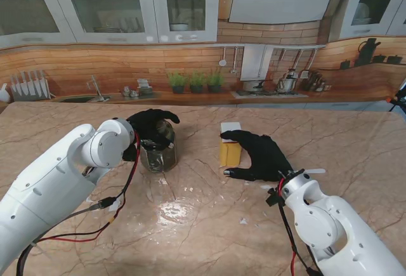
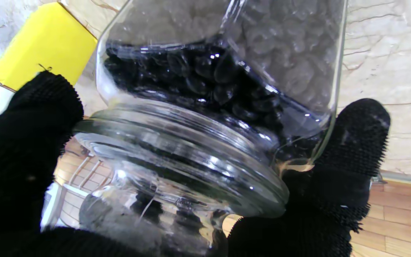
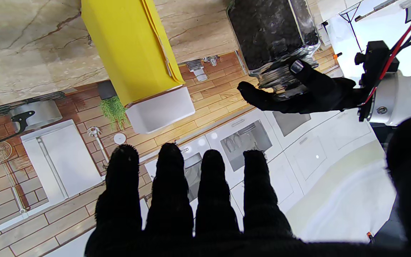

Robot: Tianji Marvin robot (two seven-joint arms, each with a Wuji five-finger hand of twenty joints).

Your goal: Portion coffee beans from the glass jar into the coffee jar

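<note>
Nearest to me the marble table (image 1: 190, 225) lies bare between the two white arms, a wide stretch of open top with only a small pale fleck on it. The near edge is out of view.

One right hand (image 1: 261, 155) is held above the table at the right, palm sideways, fingers extended and side by side, thumb out to the side; it holds nothing. In the right wrist view its four fingers (image 3: 170, 185) point toward the box, with a clear gap before it. Its fingertips in the stand's view reach across the box to its left edge.

One yellow box (image 1: 229, 151) with a white top stands upright near the middle of the table, apart from the jar on its left, with a strip of bare marble between them.

One glass jar (image 1: 158, 149) stands left of centre, dark beans (image 2: 205, 78) filling its lower part. The left hand (image 1: 152, 127) is clamped over its lidded neck, fingers down the sides; the left wrist view shows a finger (image 2: 355, 142) pressed to the glass wall.

Beyond both, the table runs clear to its far edge (image 1: 203, 106), well behind the jar and box.
</note>
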